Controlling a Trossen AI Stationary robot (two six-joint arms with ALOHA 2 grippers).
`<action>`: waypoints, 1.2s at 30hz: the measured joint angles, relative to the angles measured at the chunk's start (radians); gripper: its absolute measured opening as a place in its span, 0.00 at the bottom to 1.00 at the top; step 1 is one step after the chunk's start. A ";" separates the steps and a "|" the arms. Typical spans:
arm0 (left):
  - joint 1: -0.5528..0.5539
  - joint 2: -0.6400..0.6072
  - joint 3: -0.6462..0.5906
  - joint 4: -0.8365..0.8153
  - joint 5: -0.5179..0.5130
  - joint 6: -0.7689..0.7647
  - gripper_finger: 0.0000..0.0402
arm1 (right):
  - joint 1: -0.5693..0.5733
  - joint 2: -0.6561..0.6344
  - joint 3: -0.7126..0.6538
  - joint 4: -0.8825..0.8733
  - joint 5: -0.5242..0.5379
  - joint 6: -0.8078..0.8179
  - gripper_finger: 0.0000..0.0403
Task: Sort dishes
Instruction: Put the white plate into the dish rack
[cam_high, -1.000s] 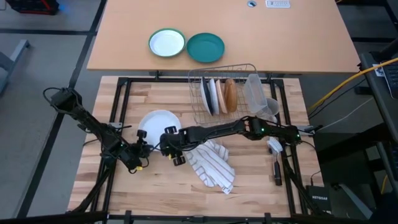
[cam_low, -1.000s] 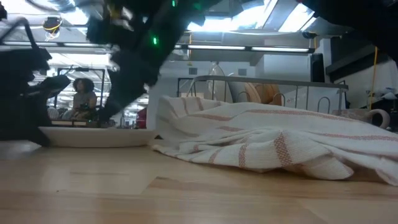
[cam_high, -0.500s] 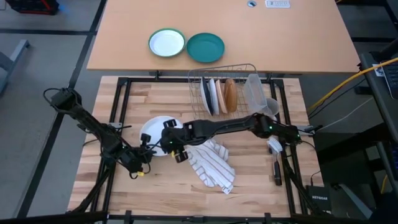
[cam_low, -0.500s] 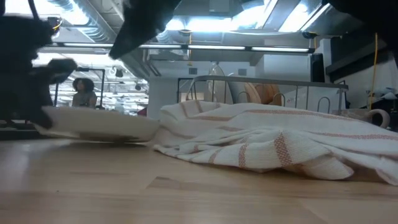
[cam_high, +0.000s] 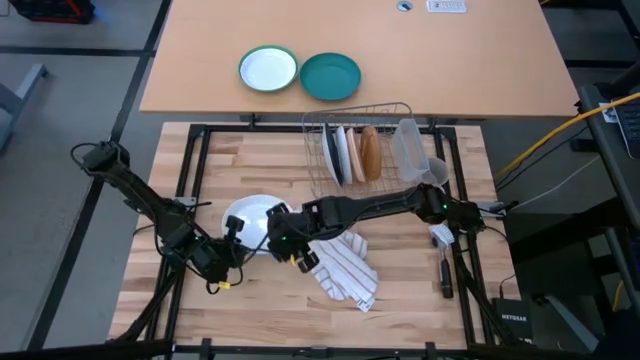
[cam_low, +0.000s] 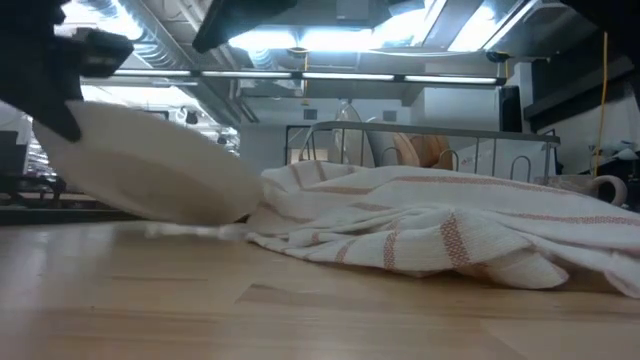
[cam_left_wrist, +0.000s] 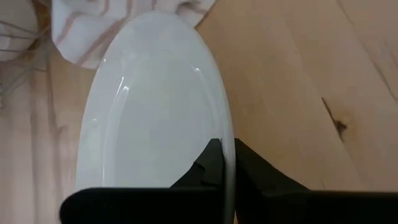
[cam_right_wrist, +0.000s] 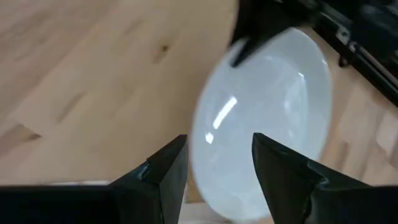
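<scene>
A plain white plate (cam_high: 260, 212) sits tilted on the wooden table, next to a striped towel (cam_high: 345, 265). Its lower edge (cam_low: 232, 212) rests on the table beside the towel and its opposite rim is raised. My left gripper (cam_high: 232, 232) is shut on that raised rim. My right gripper (cam_high: 295, 252) hovers open above the plate's towel side, with nothing between its fingers (cam_right_wrist: 166, 169). A wire rack (cam_high: 395, 108) at the back holds a dark plate (cam_high: 330, 155), pale plates and a tan plate (cam_high: 371, 153), all standing on edge. My left gripper pinches the plate's raised rim (cam_left_wrist: 229, 144) between its two fingers, one on the upper face and one on the underside. The fingers come slanting down from the table's near left. The plate is tilted, with its right edge (cam_low: 232, 212) down on the table by the towel.
A clear jug (cam_high: 408, 145) and a mug (cam_high: 433, 175) stand right of the rack. A utensil (cam_high: 442, 262) lies near the right edge. On the far desk sit a green-rimmed white plate (cam_high: 268, 70) and a teal plate (cam_high: 330, 76). Bare wood lies along the near edge.
My left gripper has risen with the plate's near-left rim. The plate has tipped up from lying flat, and its edge by the towel has stayed on the table. My right gripper has lifted away from the plate, still open.
</scene>
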 joint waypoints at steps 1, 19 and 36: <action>0.000 0.000 0.009 -0.009 -0.004 0.002 0.00 | 0.006 0.000 0.000 0.001 -0.006 0.000 0.45; 0.000 0.000 0.063 -0.015 -0.019 -0.040 0.00 | 0.048 0.053 -0.010 0.073 0.007 0.003 0.45; 0.000 -0.001 0.166 -0.020 -0.004 -0.042 0.00 | 0.047 0.054 -0.010 0.109 0.015 0.005 0.45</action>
